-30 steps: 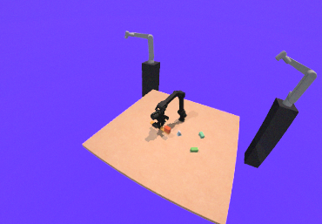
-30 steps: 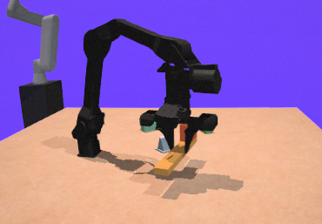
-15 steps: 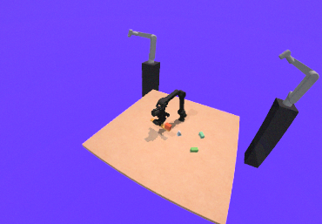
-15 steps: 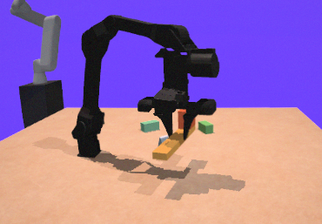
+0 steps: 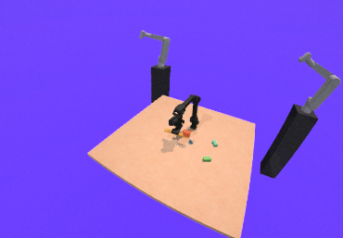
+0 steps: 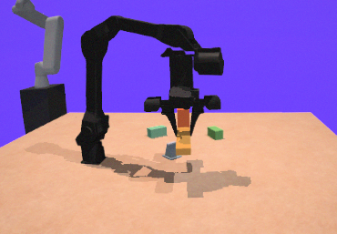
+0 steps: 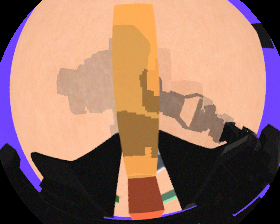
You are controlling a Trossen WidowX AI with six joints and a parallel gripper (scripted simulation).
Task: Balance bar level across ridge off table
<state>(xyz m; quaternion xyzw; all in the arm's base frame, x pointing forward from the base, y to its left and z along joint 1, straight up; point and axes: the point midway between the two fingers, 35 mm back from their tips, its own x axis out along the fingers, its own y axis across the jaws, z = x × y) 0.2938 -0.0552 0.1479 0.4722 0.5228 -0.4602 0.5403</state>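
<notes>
The hand, part-closed, grips the raised bar; next, probably centre its balance point above the ridge.

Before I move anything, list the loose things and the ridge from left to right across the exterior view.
Teal block, grey-blue ridge, orange bar with its red end, green block.
</notes>
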